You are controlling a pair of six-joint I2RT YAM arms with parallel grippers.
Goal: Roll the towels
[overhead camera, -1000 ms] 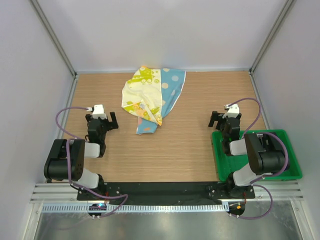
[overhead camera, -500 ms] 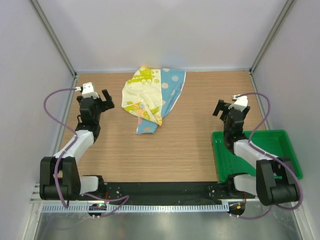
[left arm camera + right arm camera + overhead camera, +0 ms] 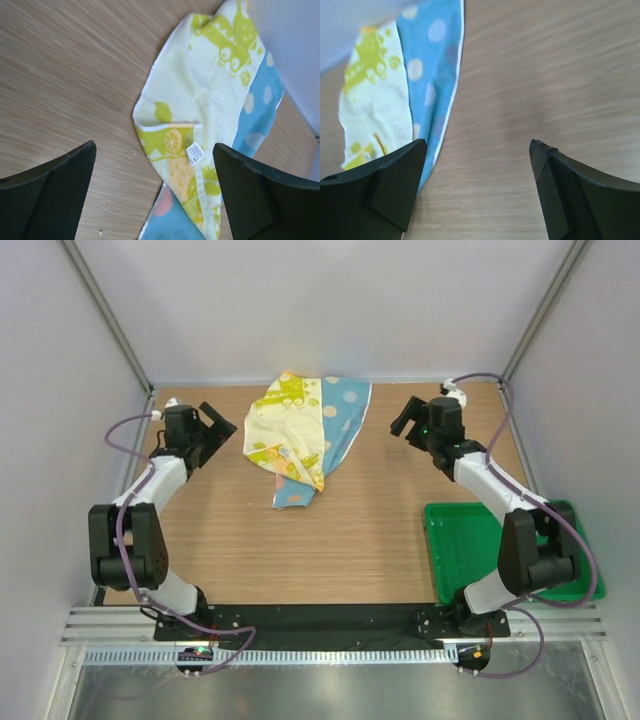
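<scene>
The pale yellow towel with lime-green and orange patches lies crumpled at the back middle of the table, partly on top of the light blue polka-dot towel. Both show in the left wrist view, yellow towel and blue towel, and in the right wrist view, yellow towel and blue towel. My left gripper is open and empty just left of the towels. My right gripper is open and empty a little right of the blue towel.
A green plastic tray stands at the near right of the wooden table. Grey walls and metal posts enclose the table at the left, back and right.
Both arms have reached away from their bases toward the back of the table. The left gripper came up beside the yellow towel, the right gripper swung left toward the blue one. The towels lie unmoved.
</scene>
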